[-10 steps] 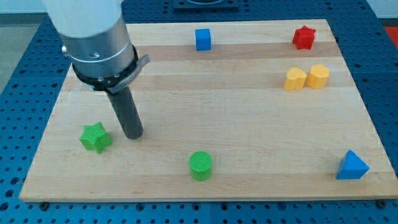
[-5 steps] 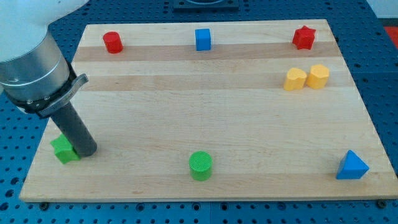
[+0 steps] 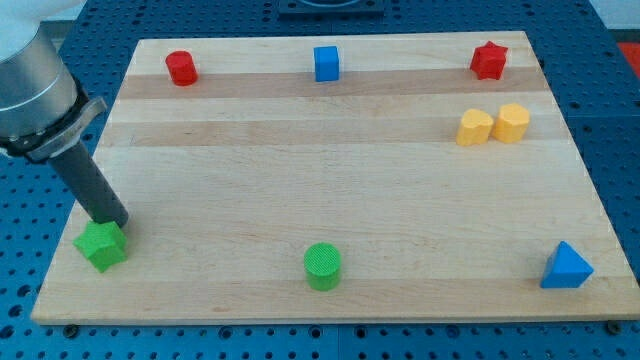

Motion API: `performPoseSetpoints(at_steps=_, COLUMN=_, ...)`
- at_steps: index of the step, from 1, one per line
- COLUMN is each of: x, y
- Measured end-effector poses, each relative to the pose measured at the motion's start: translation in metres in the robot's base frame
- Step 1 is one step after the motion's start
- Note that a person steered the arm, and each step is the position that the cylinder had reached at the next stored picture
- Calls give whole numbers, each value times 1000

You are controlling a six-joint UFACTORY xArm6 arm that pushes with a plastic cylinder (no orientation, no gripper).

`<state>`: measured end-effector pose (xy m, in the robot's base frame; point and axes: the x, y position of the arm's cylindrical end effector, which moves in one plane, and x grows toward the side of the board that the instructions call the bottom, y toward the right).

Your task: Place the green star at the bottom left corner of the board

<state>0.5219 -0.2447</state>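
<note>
The green star lies near the board's left edge, low in the view, a little above the bottom left corner. My tip rests on the board just above the star's upper right side, touching or almost touching it. The rod slants up to the view's left into the grey arm body.
A green cylinder sits at bottom centre. A blue triangle is at bottom right. A red cylinder, a blue cube and a red star line the top. Two yellow blocks sit at right on the wooden board.
The green star has been pushed left and slightly down, from beside the rod to near the left edge. My tip has moved left with it and now sits above the star.
</note>
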Motion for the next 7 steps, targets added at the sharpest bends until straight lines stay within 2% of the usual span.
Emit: performPoseSetpoints(at_steps=7, x=27, y=0)
